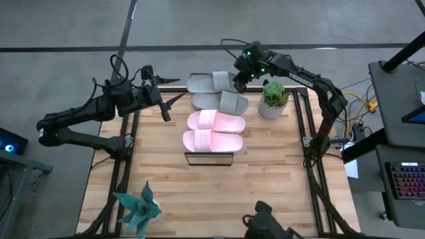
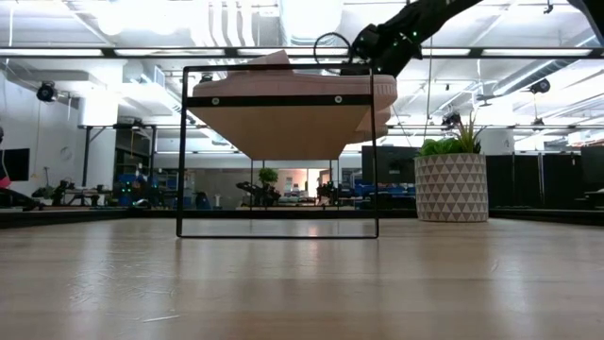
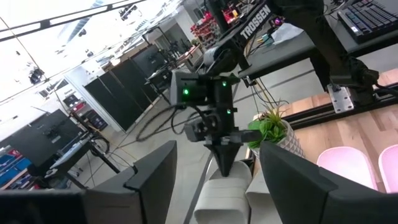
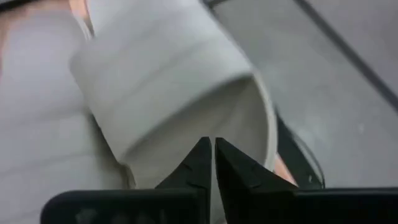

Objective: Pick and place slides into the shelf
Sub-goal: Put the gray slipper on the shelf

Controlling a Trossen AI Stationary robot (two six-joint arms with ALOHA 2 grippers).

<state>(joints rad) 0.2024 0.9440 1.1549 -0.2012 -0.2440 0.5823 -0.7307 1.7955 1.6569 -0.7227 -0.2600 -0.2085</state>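
Four slides already lie side by side on the shelf (image 1: pixel 199 159) at the middle of the tabletop (image 1: pixel 265 186), so the step in hand reads as the end of the last placement.

Nearest the camera side, at 6 o'clock of the row, is a pale pink slide (image 1: pixel 212 140), then a second pink slide (image 1: pixel 215 121) touching it. Beyond those lies a grey slide (image 1: pixel 220 102), and farthest, at 12 o'clock, the last grey slide (image 1: pixel 210 83).

The right gripper (image 1: pixel 239 85) hangs at the 3 o'clock end of that far grey slide, just above its open end. In the right wrist view its fingers (image 4: pixel 198 163) meet tip to tip with nothing between them; the slide's strap (image 4: pixel 168 81) sits just ahead, not pinched. The potted plant (image 1: pixel 273 99) stands near the arm at 4 o'clock.

To finish well, this arm should lift straight up before swinging away, so the closed tips do not drag the strap or nudge the slide off the far edge of the shelf. It should also clear the plant on the way out.

The left gripper (image 1: pixel 165 101) waits at 9 o'clock of the shelf, well apart from the slides, fingers part open and empty.
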